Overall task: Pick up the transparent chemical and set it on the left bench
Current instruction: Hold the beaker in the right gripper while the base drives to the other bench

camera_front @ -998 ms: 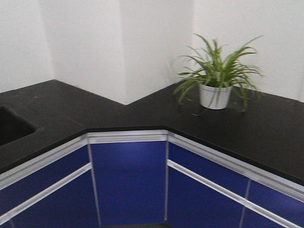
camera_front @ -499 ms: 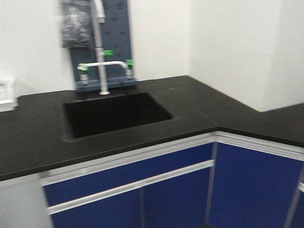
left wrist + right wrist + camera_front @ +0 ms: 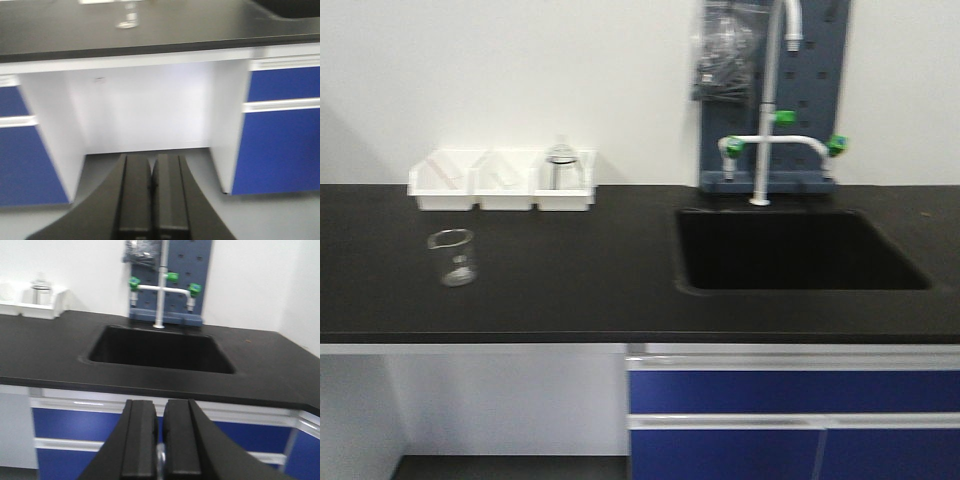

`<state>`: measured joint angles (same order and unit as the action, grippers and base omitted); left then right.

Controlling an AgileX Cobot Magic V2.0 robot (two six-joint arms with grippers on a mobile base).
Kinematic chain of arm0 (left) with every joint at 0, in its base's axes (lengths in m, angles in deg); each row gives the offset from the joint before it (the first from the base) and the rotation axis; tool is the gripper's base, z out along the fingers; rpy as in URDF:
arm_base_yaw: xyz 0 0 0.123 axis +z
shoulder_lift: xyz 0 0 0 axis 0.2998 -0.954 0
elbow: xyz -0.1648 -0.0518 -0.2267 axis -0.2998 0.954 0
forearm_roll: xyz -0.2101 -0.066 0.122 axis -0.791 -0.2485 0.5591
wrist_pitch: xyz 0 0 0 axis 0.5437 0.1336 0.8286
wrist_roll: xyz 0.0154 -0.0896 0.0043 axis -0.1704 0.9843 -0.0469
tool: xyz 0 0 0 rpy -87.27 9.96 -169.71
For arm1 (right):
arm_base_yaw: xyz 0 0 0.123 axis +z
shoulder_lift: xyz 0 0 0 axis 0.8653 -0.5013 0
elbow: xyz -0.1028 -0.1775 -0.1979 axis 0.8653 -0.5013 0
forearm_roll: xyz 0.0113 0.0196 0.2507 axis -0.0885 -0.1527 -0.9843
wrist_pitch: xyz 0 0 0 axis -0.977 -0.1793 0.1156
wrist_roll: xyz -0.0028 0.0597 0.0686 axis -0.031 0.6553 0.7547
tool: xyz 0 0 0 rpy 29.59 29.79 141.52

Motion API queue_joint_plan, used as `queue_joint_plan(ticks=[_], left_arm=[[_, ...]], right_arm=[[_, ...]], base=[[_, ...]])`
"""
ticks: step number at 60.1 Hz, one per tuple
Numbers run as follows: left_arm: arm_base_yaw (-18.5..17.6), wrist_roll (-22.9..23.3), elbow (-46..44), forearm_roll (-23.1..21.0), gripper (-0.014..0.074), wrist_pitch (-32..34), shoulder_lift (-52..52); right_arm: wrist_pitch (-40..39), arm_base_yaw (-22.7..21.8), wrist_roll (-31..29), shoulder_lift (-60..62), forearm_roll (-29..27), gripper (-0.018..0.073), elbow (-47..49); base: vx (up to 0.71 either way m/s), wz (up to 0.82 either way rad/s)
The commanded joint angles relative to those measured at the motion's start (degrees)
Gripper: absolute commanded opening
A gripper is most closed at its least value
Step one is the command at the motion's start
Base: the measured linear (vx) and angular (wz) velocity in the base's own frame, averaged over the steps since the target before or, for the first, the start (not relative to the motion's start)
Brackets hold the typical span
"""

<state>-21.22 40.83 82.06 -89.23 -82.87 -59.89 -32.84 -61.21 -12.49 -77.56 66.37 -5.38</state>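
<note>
We see the clear beaker point(image 3: 452, 257), seemingly empty, upright near the left end of the desk point(image 3: 580, 300), before three white bins point(image 3: 502, 190) at the back edge; the rightmost holds a glass vessel point(image 3: 560, 166). Left claw point(image 3: 151, 200) and right claw point(image 3: 160, 440) are closed, holding nothing.

This was a laboratory. A long matte black counter point(image 3: 570, 300) ran along a white wall, with a deep black sink point(image 3: 800, 250) set into it. Behind the sink rose a tall white tap point(image 3: 767, 120) with green knobs point(image 3: 785, 117), backed by a grey pegboard rack point(image 3: 820, 90). A glass beaker point(image 3: 452, 257) and white bins point(image 3: 500, 185) stood on the counter, above blue cabinets point(image 3: 790, 395).
</note>
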Motion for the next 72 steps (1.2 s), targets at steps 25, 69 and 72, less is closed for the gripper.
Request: queue_joint_plan(ticks=[25,69,72], left_arm=[[-0.1,0.4,0.9,0.0,-0.0003,4.5,1.1],[-0.1,0.4,0.9,0.0,-0.0003,4.5,1.1],[-0.1,0.4,0.9,0.0,-0.0003,4.5,1.1]], right_arm=[[-4.2,-0.4,-0.1,-0.3,0.1,0.0010,1.6],[-4.2,-0.4,-0.1,-0.3,0.1,0.0010,1.6],[-4.2,-0.4,-0.1,-0.3,0.1,0.0010,1.6]], base=[[0.13,0.45],[0.26,0.16],[0.36,-0.01]])
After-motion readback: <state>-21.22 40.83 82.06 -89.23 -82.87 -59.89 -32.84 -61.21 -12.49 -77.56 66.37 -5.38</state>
